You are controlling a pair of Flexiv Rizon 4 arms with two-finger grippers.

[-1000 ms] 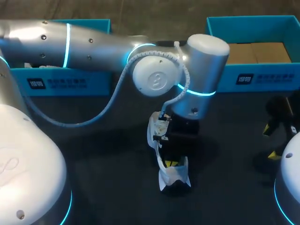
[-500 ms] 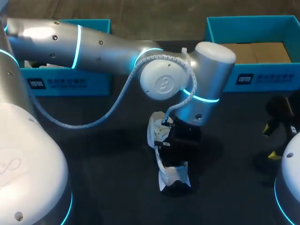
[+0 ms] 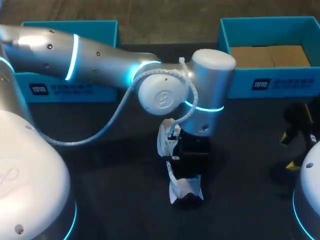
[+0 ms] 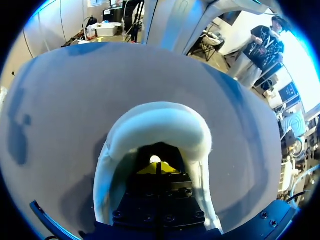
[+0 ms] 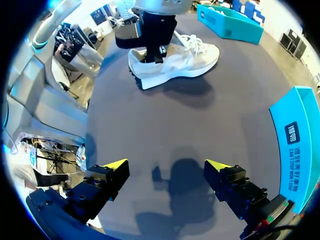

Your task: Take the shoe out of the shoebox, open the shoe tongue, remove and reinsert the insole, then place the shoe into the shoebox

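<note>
Reaching right down into the shoe (image 3: 184, 189), the left arm (image 3: 165, 97) has its left pincer (image 4: 157, 168) buried in the opening, and from the left wrist view the padded collar curves around the yellow tips. Those tips look drawn together. Whether they're pinching the insole, I can't tell, since nothing of the insole itself shows from where I stand.

So where are we? The shoe's out and sitting on its sole on the dark tabletop (image 3: 100, 150), roughly in the middle, laces loose. That first step looks done. My guess is we're in the insole stage, though whether it's coming out or going back in, I couldn't say. Putting the shoe away is clearly yet to come.

Over on the right, the right pincer (image 5: 166, 167) hangs released above bare tabletop, fingers spread wide, well apart from the shoe.

Now the containers. The right blue box (image 3: 272, 85) at the far edge holds tan cardboard pieces (image 3: 270, 56), possibly the shoebox. The left blue box (image 3: 70, 90) is mostly hidden behind the arm, contents unseen.
</note>
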